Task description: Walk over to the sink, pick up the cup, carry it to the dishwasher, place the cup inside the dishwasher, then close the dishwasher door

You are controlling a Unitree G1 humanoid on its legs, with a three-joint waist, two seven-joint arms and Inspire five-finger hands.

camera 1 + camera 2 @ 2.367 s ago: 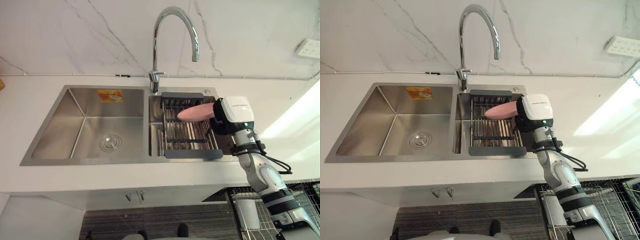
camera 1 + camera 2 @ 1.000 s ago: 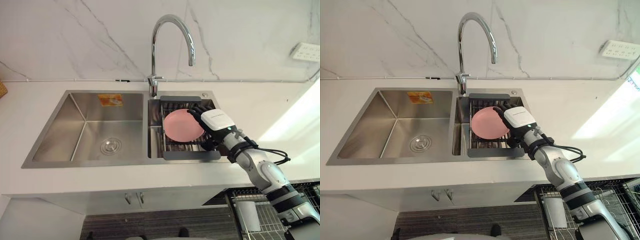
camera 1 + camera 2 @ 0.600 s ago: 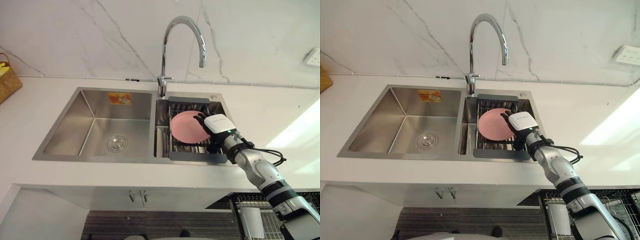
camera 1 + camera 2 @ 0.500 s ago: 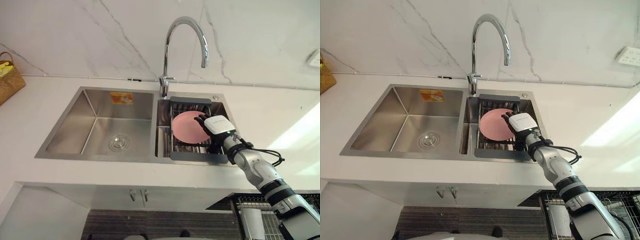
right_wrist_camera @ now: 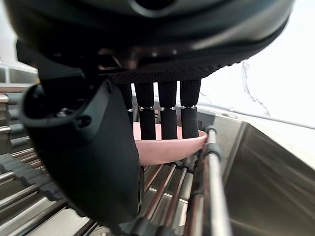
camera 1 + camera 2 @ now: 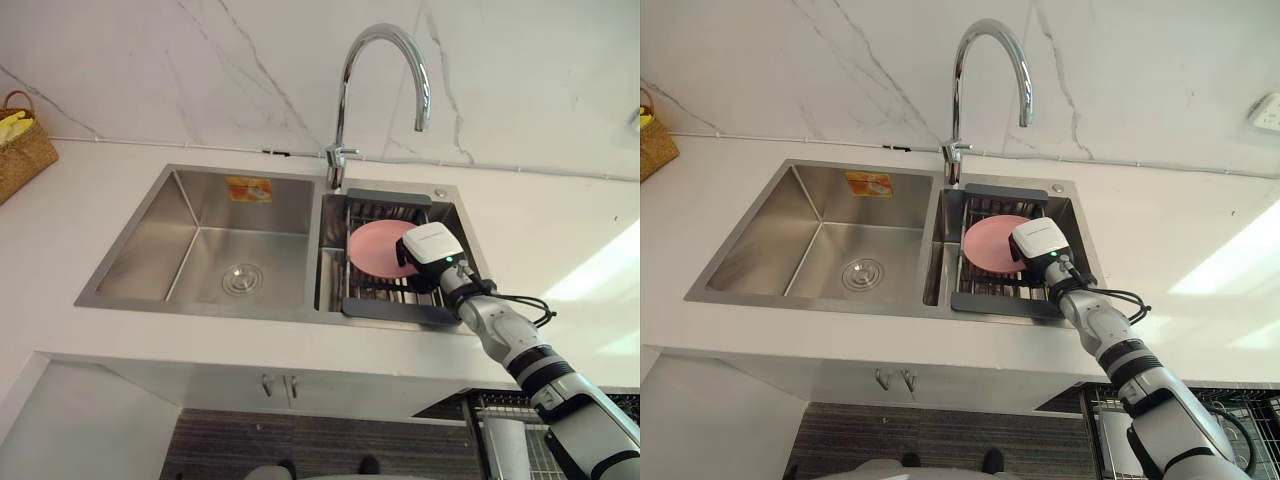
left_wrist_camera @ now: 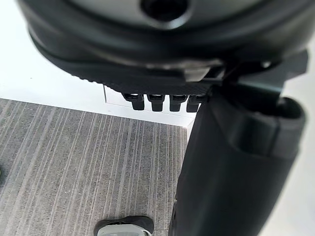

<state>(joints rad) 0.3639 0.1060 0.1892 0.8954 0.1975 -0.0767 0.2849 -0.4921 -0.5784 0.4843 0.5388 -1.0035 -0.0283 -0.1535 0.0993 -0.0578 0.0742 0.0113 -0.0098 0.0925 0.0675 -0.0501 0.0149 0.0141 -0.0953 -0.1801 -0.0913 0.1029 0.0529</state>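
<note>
The robot stands at the sink (image 6: pixel 180 303). Its right hand (image 6: pixel 430 250) is down in the right bowl of the sink, over the grey rack (image 6: pixel 395 308) that sits there. The task says cup, but what I see looks like a flat pink dish (image 6: pixel 375 248). It is over the middle of the rack, nearer the rack's left edge, tipped up so its round face shows. I cannot tell if it rests on the bars or is just above them.

The right hand is closing on the dish at its right rim. The fingers (image 5: pixel 167 115) reach down over the rim and the thumb is on the other side, so the rim is between them but not yet pinched. The left hand (image 7: pixel 147 59) hangs low by the floor with loose fingers and nothing in it.

I think this is the picking-up step. To do it well, the hand should pinch firmly, because a thin rim can slip. Then it should lift straight up, so the dish does not catch on the bars or bump the tap (image 6: pixel 345 100) above the rack's back edge.

Counting: one pink dish, one rack, one tap, one sink with two bowls, and one basket (image 6: pixel 22 140) at the far left edge of the counter (image 6: pixel 150 335).
</note>
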